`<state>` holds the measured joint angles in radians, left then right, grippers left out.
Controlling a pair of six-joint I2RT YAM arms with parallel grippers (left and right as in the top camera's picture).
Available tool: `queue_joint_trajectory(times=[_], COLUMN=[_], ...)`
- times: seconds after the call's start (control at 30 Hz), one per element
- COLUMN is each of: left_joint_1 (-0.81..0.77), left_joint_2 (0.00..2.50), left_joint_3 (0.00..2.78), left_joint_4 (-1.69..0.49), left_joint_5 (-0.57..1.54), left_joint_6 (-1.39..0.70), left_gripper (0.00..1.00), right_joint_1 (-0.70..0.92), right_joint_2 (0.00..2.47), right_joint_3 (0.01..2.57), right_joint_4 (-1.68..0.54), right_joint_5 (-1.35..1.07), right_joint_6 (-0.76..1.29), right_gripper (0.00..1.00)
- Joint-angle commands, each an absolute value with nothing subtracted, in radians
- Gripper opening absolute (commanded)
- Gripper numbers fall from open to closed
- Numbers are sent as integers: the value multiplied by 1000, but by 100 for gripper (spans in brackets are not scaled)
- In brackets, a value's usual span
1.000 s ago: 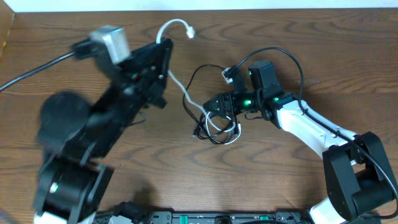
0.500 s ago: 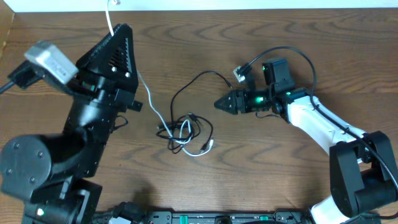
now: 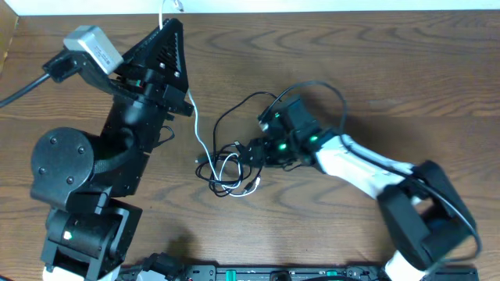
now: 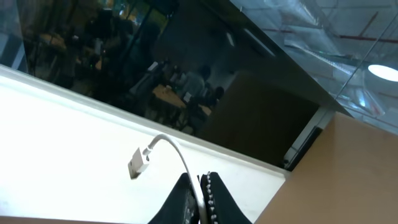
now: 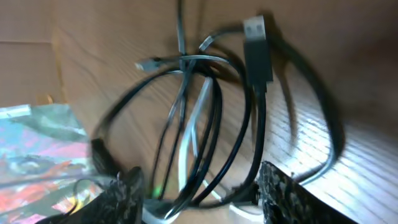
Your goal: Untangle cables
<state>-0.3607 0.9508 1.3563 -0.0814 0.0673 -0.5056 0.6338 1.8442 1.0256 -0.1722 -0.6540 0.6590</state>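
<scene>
A tangle (image 3: 229, 168) on the table (image 3: 391, 70), with two arms at it.
The left gripper (image 4: 199, 179) is clamped on the white cable (image 4: 173, 147), its plug end lifted high (up past the far edge). The right gripper (image 3: 251, 150) was off to the side a moment ago; now its fingers stand apart around the black cables (image 5: 257, 62) mid-table.

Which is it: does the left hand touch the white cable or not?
Touching. In the left wrist view the left hand is shut on the white cable, pinched between its fingers.
</scene>
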Motion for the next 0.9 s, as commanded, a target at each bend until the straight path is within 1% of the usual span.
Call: queue_joint_trajectory(times=[0.0, 0.1, 0.13, 0.17, 0.2, 0.27, 0.33, 0.4, 0.47, 0.6, 0.7, 0.87], left_joint_1=[-356, -356, -356, -356, -356, -356, -351, -340, -313, -252, -197, -128], left_joint_2=[937, 939, 939, 939, 939, 939, 939, 939, 942, 969, 1008, 1102], left_joint_3=[1381, 1381, 1381, 1381, 1381, 1381, 1381, 1381, 1380, 1380, 1380, 1380], left_joint_4=[-73, -74, -78, -83, -94, -140, -196, -244, -336, -525, -644, -786], left_joint_5=[47, 47, 47, 47, 47, 38, 14, 6, 6, 6, 7, 18], left_joint_6=[-518, -518, -518, -518, -518, -517, -517, -517, -517, -517, -517, -466], left_gripper=[8, 7, 7, 7, 8, 7, 7, 7, 7, 7, 7, 8], right_joint_1=[669, 679, 682, 685, 687, 688, 680, 664, 630, 577, 536, 442], right_joint_2=[1940, 1988, 2000, 2010, 2015, 2014, 2012, 2004, 1975, 1870, 1773, 1632], right_joint_3=[1034, 1048, 1058, 1072, 1082, 1093, 1111, 1132, 1179, 1268, 1323, 1361], right_joint_4=[-123, -86, -87, -94, -105, -131, -208, -294, -436, -639, -728, -804], right_joint_5=[-650, -665, -667, -669, -667, -640, -602, -556, -482, -310, -242, -255], right_joint_6=[727, 741, 741, 740, 739, 722, 693, 655, 592, 513, 476, 446], right_gripper=[54, 51, 49, 45, 38, 17, 1, 1, 1, 1, 1, 1])
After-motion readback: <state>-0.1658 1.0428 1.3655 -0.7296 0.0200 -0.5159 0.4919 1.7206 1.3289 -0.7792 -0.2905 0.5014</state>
